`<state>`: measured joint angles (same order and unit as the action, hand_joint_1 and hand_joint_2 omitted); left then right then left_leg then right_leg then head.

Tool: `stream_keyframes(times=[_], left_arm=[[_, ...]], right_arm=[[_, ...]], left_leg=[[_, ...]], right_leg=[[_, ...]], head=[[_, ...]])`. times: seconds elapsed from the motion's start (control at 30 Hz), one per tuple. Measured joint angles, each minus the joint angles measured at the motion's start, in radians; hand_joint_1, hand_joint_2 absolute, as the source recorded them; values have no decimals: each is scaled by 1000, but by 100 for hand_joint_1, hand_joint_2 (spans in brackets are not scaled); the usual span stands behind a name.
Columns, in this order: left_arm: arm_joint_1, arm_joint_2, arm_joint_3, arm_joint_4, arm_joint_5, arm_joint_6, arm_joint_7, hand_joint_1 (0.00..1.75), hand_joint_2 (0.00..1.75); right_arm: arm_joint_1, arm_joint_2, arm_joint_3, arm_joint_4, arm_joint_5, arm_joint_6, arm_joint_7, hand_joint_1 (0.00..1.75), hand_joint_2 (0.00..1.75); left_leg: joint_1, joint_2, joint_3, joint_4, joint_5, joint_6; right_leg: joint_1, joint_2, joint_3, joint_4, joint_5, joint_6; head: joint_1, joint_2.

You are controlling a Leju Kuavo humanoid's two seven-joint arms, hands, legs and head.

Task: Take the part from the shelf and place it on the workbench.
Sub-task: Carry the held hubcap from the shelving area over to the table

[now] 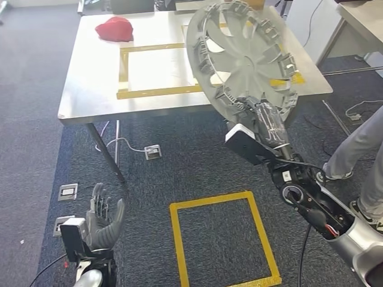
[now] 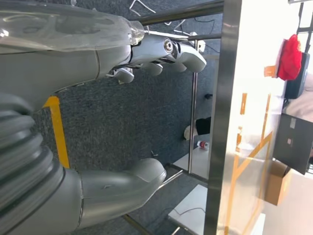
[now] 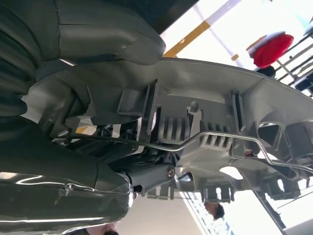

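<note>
Overhead, right robot hand [image 1: 266,119] grips part [image 1: 243,54] above workbench [image 1: 90,78].

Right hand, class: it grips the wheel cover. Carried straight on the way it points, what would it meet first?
Probably the workbench: the right hand points up toward it, the wheel cover already overlapping its taped top. Depth is unclear.

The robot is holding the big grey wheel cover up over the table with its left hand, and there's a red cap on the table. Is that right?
Not quite. In the head view it is the right hand that holds the wheel cover over the table; the left hand hangs low with nothing in it. The red cap does lie on the table.
</note>
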<state>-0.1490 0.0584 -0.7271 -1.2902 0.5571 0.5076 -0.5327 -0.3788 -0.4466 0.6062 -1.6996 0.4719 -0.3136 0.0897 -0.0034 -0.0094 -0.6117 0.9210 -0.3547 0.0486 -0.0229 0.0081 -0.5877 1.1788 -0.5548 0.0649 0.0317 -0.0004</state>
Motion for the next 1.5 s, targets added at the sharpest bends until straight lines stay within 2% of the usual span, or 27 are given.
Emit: stream_keyframes(times=[0.03, 0.07, 0.1, 0.13, 0.2, 0.27, 0.37, 0.43, 0.53, 0.57, 0.6, 0.63, 0.73, 0.77, 0.8, 0.87, 0.93, 0.97, 1.03, 1.07, 1.1, 1.13, 1.2, 1.23, 1.3, 1.4, 1.5], left_arm=[[-1, -2, 0, 2, -1, -2, 1, 0, 175], [-1, -3, 0, 3, -2, -4, 1, 0, 175], [-2, -4, 0, 5, -2, -5, 1, 0, 175], [-4, -6, 0, 7, -3, -5, 1, 0, 175], [-8, -10, 0, 10, -4, -6, 2, 0, 175], [-12, -13, -1, 13, -4, -6, 4, 0, 175], [-19, -15, -1, 16, -5, -8, 5, 0, 175], [-25, -17, -1, 16, -5, -11, 5, 0, 175], [-27, -17, -1, 21, -5, -17, 7, 0, 175], [-27, -17, -1, 23, -5, -20, 7, 0, 175], [-26, -17, -1, 24, -6, -22, 8, 0, 175], [-26, -17, -1, 25, -6, -24, 8, 0, 175], [-26, -17, -1, 27, -6, -25, 8, 0, 175], [-26, -17, -1, 27, -6, -24, 8, 0, 175], [-25, -17, -1, 28, -7, -21, 8, 0, 175], [-26, -17, -2, 28, -8, -15, 7, 0, 175], [-27, -19, -2, 28, -10, -9, 6, 0, 175], [-27, -19, -2, 28, -11, -7, 5, 0, 175], [-25, -19, -2, 28, -12, -4, 5, 0, 175], [-23, -19, -2, 28, -13, -3, 5, 0, 175], [-21, -19, -2, 28, -13, -3, 5, 0, 175], [-20, -19, -2, 28, -13, -3, 5, 0, 175], [-19, -19, -2, 28, -14, -3, 5, 0, 175], [-20, -19, -2, 28, -14, -3, 5, 0, 175], [-20, -18, -2, 28, -15, -3, 5, 0, 175], [-18, -18, -2, 28, -15, -3, 6, 0, 175], [-18, -18, -2, 28, -16, -3, 7, 0, 175]], right_arm=[[0, -3, -2, 0, 0, 0, 1, 175, 175], [1, -6, -3, 0, 1, 1, 2, 175, 175], [1, -8, -4, 0, 1, 1, 2, 175, 175], [1, -9, -5, 0, 1, 2, 3, 175, 175], [0, -11, -7, 0, 2, 2, 3, 175, 175], [-1, -15, -10, 0, 3, 2, 3, 175, 175], [-2, -18, -15, -2, 4, 3, 5, 175, 175], [-1, -20, -17, -2, 4, 3, 7, 175, 175], [2, -22, -19, -2, 6, 3, 8, 175, 175], [5, -22, -20, -3, 7, 3, 8, 175, 175], [9, -23, -20, -3, 7, 3, 9, 175, 175], [13, -23, -22, -3, 7, 3, 11, 175, 175], [17, -25, -25, -6, 5, 0, 19, 175, 175], [16, -26, -26, -7, 4, -2, 21, 175, 175], [14, -27, -27, -7, 3, -4, 21, 175, 175], [7, -29, -29, -7, 0, -6, 19, 175, 175], [-5, -29, -30, -5, -6, -5, 15, 175, 175], [-13, -30, -29, -3, -8, -4, 13, 175, 175], [-32, -29, -29, 5, -9, -4, 10, 175, 175], [-39, -29, -28, 9, -9, -4, 9, 175, 175], [-43, -29, -28, 14, -10, -4, 9, 175, 175], [-46, -29, -28, 18, -11, -4, 9, 175, 175], [-48, -29, -27, 25, -13, -4, 9, 175, 175], [-51, -29, -26, 27, -14, -4, 9, 175, 175], [-59, -29, -25, 31, -14, -5, 8, 175, 175], [-62, -29, -25, 36, -14, -6, 8, 175, 175], [-63, -29, -24, 40, -17, -7, 12, 175, 175]], left_leg=[[-1, -1, 10, 0, -9, 1], [-2, -1, 22, 1, -19, 2], [-3, -2, 36, 2, -30, 1], [-3, -3, 50, 3, -41, -1], [-5, -4, 72, 8, -64, -6], [-8, -6, 81, 14, -82, -15], [-12, -7, 88, 24, -99, -30], [-9, -3, 57, 89, -113, -42], [1, 1, -73, 285, -179, -60], [3, 2, -107, 318, -195, -63], [4, 2, -123, 315, -194, -63], [4, 2, -121, 275, -167, -60], [-1, 2, -68, 65, -10, -40], [-5, 1, -58, 27, 21, -34], [-8, 1, -55, 15, 30, -28], [-8, 0, -49, 15, 28, -21], [-4, 1, -38, 6, 23, -12], [-2, 1, -33, 2, 21, -8], [-4, 0, -29, 3, 15, -2], [-4, -1, -28, 5, 11, 0], [-3, -3, -26, 7, 7, -1], [-2, -5, -23, 11, 2, -2], [-1, -11, -17, 23, -10, -10], [-3, -13, -18, 31, -15, -14], [-9, -16, -25, 43, -20, -19], [-13, -16, -29, 46, -19, -4], [-12, -15, -24, 38, -16, -4]], right_leg=[[1, 0, -38, 48, -30, 2], [2, 0, -64, 67, -49, 3], [2, 0, -74, 51, -47, 3], [3, 0, -71, 5, -18, 1], [4, -1, -48, -138, 99, -4], [9, -3, -32, -226, 176, -16], [7, -3, -16, -239, 182, -34], [2, -2, 0, -241, 176, -41], [0, -2, 19, -242, 157, -47], [0, -1, 27, -242, 149, -46], [1, 0, 38, -242, 140, -46], [1, 0, 50, -242, 131, -45], [4, 4, 80, -241, 104, -37], [5, 6, 84, -240, 96, -31], [5, 8, 85, -240, 90, -25], [4, 8, 88, -241, 78, -12], [2, 2, 70, -201, 49, -3], [2, 0, 43, -148, 24, 0], [3, -2, -37, -5, -27, 7], [3, -2, -71, 46, -36, 9], [2, -2, -88, 63, -25, 11], [1, -2, -85, 38, 5, 12], [-2, -3, -39, -89, 85, 12], [-3, -2, -14, -150, 110, 10], [-3, 0, 11, -203, 118, 2], [-2, 3, 15, -210, 117, -4], [0, 4, 16, -210, 117, -7]], head=[[6, 0], [11, 0], [15, 0], [19, 0], [26, 0], [29, 0], [24, 0], [17, 0], [-1, 0], [-5, 0], [-8, 0], [-12, 0], [-21, 0], [-22, 0], [-23, 0], [-21, 0], [-15, 0], [-8, 0], [4, 0], [7, 0], [10, 0], [14, 0], [25, 0], [29, 0], [30, 0], [15, 0], [2, 0]])
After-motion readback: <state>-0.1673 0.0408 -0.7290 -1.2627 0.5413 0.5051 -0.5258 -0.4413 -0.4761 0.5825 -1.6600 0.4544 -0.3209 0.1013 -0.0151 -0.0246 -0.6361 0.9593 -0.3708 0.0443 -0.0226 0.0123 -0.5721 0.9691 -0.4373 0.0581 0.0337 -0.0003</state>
